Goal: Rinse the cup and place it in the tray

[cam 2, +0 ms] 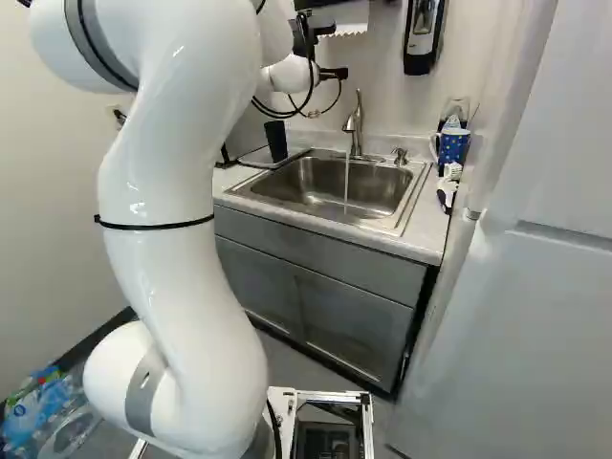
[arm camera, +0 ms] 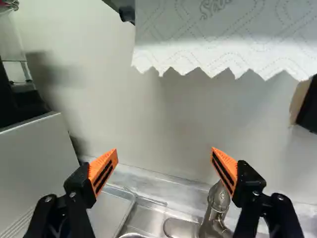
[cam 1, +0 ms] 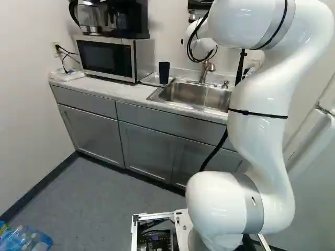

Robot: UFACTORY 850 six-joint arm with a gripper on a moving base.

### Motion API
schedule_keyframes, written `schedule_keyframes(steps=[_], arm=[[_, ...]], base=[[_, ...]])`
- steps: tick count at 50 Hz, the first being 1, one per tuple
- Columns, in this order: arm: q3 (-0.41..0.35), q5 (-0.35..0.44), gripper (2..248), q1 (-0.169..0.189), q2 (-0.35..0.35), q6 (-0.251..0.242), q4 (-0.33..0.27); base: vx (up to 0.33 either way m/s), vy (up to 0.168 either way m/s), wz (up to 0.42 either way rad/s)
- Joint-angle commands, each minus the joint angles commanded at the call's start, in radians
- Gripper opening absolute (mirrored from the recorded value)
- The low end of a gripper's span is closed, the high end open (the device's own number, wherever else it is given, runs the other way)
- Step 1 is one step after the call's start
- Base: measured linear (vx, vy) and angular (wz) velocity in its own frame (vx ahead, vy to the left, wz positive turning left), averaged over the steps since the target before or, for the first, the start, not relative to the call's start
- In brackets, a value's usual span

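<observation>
Judging by the cup point(cam 1: 164, 72) upright in the tray point(cam 1: 151, 79), now likely time to stop the tap. Stay clear of the near rim of the sink point(cam 2: 406, 206) and the running water point(cam 2: 346, 182). Don't swing left into that cup, dark inside, contents impossible to tell. With claw point(arm camera: 164, 150) spread wide, grasping nothing, approach the faucet point(cam 2: 355, 124) slowly at the far side; press lightly, sparing the spout. Far right, avoid the blue mug point(cam 2: 453, 145).

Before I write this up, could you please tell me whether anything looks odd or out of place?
The faucet is running, yet nothing is under its stream in the sink; the cup stands on the tray. That looks odd.
</observation>
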State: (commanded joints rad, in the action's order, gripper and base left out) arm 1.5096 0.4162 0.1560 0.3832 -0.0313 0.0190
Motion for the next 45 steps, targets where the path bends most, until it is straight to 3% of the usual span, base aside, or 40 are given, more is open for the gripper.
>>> schedule_keyframes(steps=[45], arm=[[0.157, -0.085, 247, 0.048, 0.13, 0.0, 0.0]], base=[[0.0, 0.0, 0.0]])
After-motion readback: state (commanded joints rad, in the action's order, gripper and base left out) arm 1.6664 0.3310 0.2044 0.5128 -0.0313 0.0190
